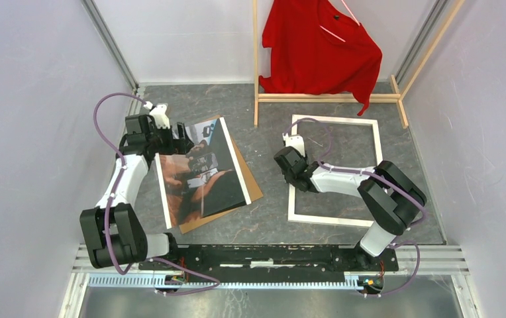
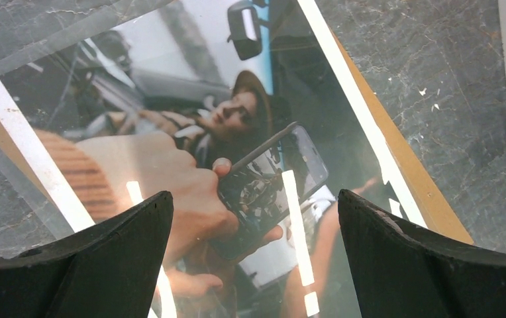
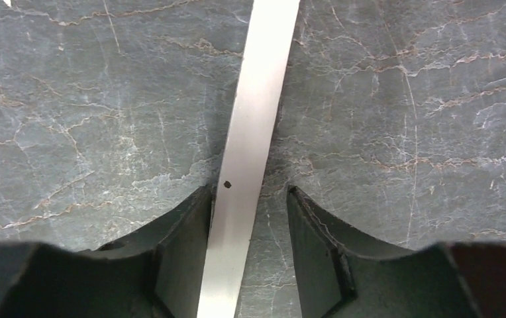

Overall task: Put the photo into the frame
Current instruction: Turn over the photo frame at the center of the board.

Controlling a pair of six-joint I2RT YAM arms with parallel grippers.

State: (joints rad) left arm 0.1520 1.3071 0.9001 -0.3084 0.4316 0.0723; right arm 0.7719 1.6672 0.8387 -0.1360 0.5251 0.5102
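At the back, just beyond the frame (image 1: 333, 120), a wooden clothes rack (image 1: 326, 98) with a red shirt (image 1: 323, 46) hung on it, base bar running along the frame's far side and close to it, one foot beside the far right corner, one upright post off the far left corner. On the left half of the table (image 1: 270, 132), the photo (image 1: 204, 172), face up and turned at a slant, on top of a brown backing board (image 1: 255, 189) peeking out along the right and near edges. White strips down both long sides of the print; glare streaks across the glossy picture in the left wrist view. Over the photo's far left corner, the left gripper (image 1: 179, 138), fingers (image 2: 104, 258) spread wide, nothing between them. Frame flat on the right half, bare table inside its white border, apart from the photo, with a band of marbled grey surface between the two. Astride the frame's left border, the right gripper (image 1: 292, 158), partly closed around the thin white strip: in the right wrist view one finger (image 3: 177, 252) against the strip's edge, the other with a sliver of table beside it, so not clamped. Right forearm across the frame's middle and right border. Grey walls (image 1: 32, 99) close on both sides, rail (image 1: 270, 255) and arm bases along the near edge; most open room in the middle gap and behind the photo.
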